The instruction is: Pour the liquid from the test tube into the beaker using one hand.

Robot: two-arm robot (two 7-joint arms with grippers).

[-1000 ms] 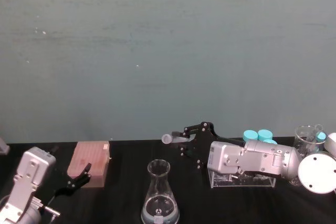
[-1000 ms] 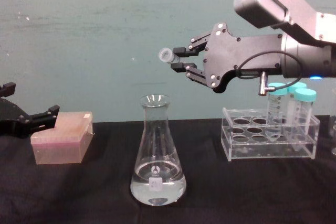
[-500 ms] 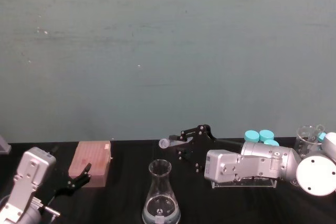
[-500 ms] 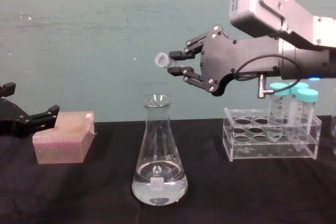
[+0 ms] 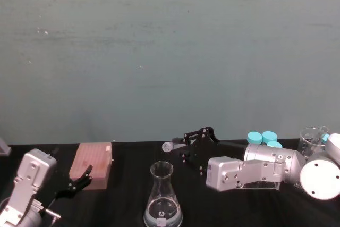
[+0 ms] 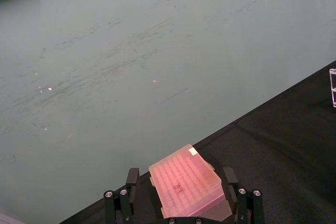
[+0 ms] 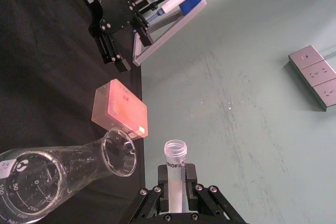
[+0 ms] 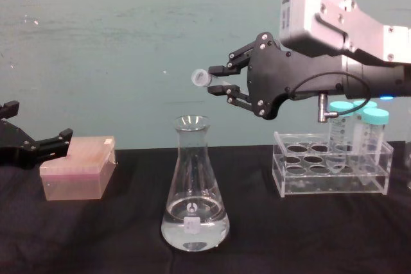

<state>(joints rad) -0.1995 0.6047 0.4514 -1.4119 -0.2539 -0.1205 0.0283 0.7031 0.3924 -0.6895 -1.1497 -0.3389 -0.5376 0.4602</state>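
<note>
Between the jaws of the black two-fingered right gripper point(image 8: 216, 79) we've got the slim clear plastic test tube point(image 8: 202, 77), pinched mid-body and tipped sideways. The tall clear glass conical flask point(image 8: 192, 190) stands below the fingertips. We'd guess the tube's light and slick, so hold its middle. One test tube, one flask, three teal-capped tubes point(image 8: 374, 133). The black left gripper point(image 5: 81, 178) sits spread, well away.

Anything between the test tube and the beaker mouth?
Nothing visible. The right tool holds the test tube tipped sideways above the beaker, its neck open, only air between. The left tool sits near the pink box, well clear.
</note>
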